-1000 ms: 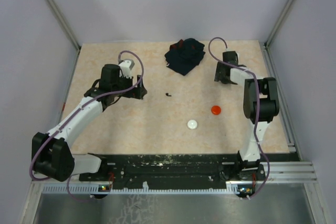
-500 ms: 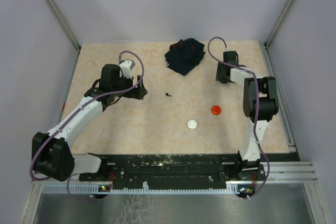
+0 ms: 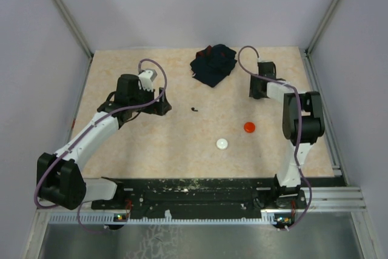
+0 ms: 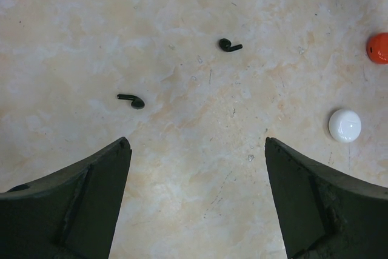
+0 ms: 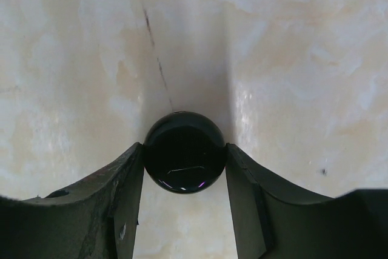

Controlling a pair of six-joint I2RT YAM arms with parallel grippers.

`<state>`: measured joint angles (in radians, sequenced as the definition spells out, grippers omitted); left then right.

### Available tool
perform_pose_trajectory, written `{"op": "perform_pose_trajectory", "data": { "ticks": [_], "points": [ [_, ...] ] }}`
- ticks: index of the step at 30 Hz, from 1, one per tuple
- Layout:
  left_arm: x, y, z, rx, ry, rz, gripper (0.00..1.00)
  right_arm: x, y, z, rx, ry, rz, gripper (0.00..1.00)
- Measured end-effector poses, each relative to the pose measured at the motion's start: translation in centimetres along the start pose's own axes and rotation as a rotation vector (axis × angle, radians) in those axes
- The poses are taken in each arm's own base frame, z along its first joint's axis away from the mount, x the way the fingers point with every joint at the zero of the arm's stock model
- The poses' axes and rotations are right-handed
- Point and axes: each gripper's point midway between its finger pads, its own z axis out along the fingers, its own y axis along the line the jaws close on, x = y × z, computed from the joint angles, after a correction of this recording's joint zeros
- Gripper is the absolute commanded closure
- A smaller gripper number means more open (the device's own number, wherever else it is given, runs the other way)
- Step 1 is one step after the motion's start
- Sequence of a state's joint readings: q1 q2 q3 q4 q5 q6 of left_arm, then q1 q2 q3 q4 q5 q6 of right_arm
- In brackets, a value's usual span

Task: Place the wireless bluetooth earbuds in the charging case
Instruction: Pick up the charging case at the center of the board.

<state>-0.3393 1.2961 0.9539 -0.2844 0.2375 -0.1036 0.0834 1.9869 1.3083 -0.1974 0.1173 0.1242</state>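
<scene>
**Two arms at work over a marbled table.** A beige, marble-patterned tabletop (image 3: 151, 144) carries two white-and-black robot arms, with a crumpled dark navy cloth (image 3: 213, 63) lying at its far edge.

The left arm (image 3: 91, 131) reaches out to the near left of the cloth. Its left gripper (image 4: 195, 150) hangs above bare tabletop, fingers spread wide with nothing between them.

The right arm (image 3: 297, 119) folds back to the right of the cloth. There the right gripper (image 5: 185, 150) is clamped on a glossy black round puck (image 5: 185, 162), one finger against each side.

A round orange-red puck (image 3: 249, 127) sits on the near side of the cloth, off to its right. A round white puck (image 3: 223, 144) lies nearer still, and the two do not touch.

Two small black stemmed earbuds lie loose on the tabletop on the near side of the cloth, slightly to its left and well apart from every puck. One earbud (image 4: 132, 100) is just ahead of the left gripper's fingers, and the other earbud (image 4: 228, 45) lies a little beyond it.
</scene>
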Motion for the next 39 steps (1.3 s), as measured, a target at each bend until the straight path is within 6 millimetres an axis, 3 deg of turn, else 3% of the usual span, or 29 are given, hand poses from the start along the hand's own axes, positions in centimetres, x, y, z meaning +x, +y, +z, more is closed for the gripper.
{"op": "perform_pose_trajectory", "data": {
  "ticks": [6,17,20,27,32,39],
  "points": [
    [0.1,-0.6,-0.1,0.034,0.0,0.001,0.08,0.8,2.6,-4.3,-0.073,-0.032,-0.092,0.53],
    [-1.7,-4.0,-2.2,0.208,-0.078,0.033,0.12,-1.9,12.7,-16.1,-0.376,-0.27,-0.369,0.53],
    [-2.1,-5.4,-2.7,0.282,-0.088,0.034,0.13,-1.5,14.9,-18.8,-0.455,-0.307,-0.456,0.6],
    [-2.3,-8.1,-3.8,0.437,-0.089,0.012,0.13,1.0,19.3,-25.2,-0.677,-0.402,-0.698,0.61],
    [-2.2,-9.8,-4.8,0.543,-0.067,-0.017,0.14,2.5,21.3,-27.9,-0.789,-0.456,-0.852,0.61],
    [-2.2,-11.5,-5.9,0.647,-0.048,-0.053,0.16,5.5,23.3,-29.9,-0.903,-0.527,-1.08,0.64]
  ]
}}
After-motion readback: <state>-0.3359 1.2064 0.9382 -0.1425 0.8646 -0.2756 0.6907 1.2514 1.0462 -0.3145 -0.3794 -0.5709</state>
